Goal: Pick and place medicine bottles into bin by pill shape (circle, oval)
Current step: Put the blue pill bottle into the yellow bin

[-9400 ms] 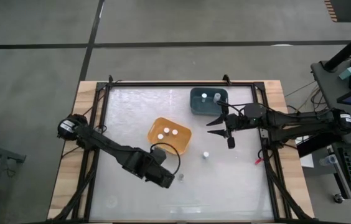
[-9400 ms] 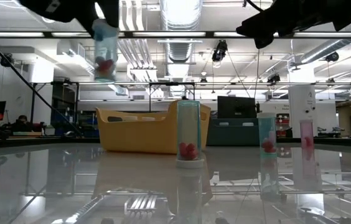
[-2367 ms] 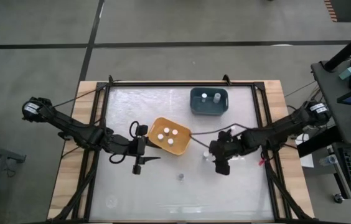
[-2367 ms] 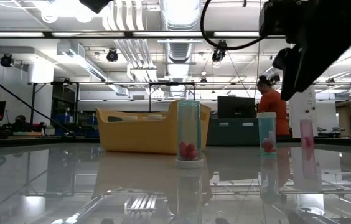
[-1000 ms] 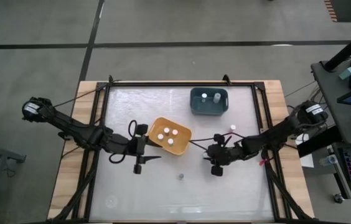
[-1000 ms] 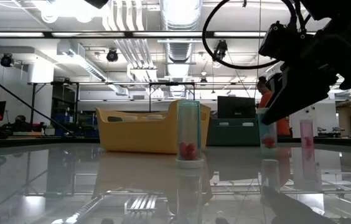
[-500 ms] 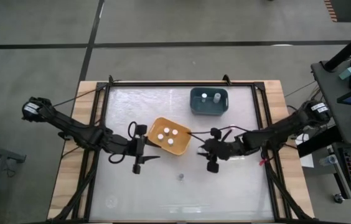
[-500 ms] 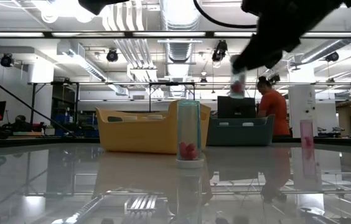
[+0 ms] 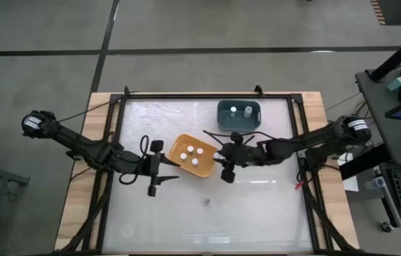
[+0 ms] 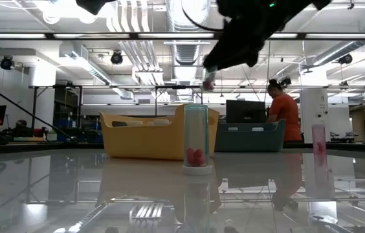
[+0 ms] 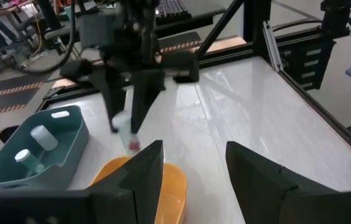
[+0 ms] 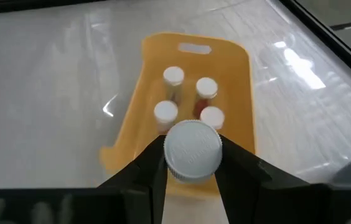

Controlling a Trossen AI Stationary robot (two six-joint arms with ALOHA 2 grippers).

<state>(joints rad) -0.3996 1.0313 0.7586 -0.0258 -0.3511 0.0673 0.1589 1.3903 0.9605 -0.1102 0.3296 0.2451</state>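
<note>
My right gripper (image 9: 226, 169) is shut on a small clear medicine bottle with a white cap (image 12: 193, 149) and red pills. It is held in the air over the near right edge of the orange-yellow tub (image 9: 195, 156); the bottle also shows in the low view (image 10: 208, 81) and the left wrist view (image 11: 124, 130). The tub holds several white-capped bottles (image 12: 165, 112). My left gripper (image 9: 166, 181) is open and empty, just left of the tub's near side. The teal tub (image 9: 238, 115) holds two bottles. My right gripper pinches the bottle's upper end, at the white cap (image 12: 193, 149), between its two fingers (image 12: 147, 171), one on each side. The fingers point down from above. The bottle is lifted clear and hangs tilted below the fingertips, its pill end (image 11: 132, 146) lowest.
One bottle (image 9: 206, 203) stands alone on the table near the middle front; it also shows in the low view (image 10: 196, 139). Another bottle (image 10: 319, 145) stands farther right. A black frame (image 9: 296, 142) rims the table. A person in orange (image 10: 285, 113) is in the room behind.
My right gripper has lifted the bottle clear of the table and carried it toward the table's left, to the orange-yellow tub. The bottle stood upright on the table a few seconds ago and now hangs high and tilted.
</note>
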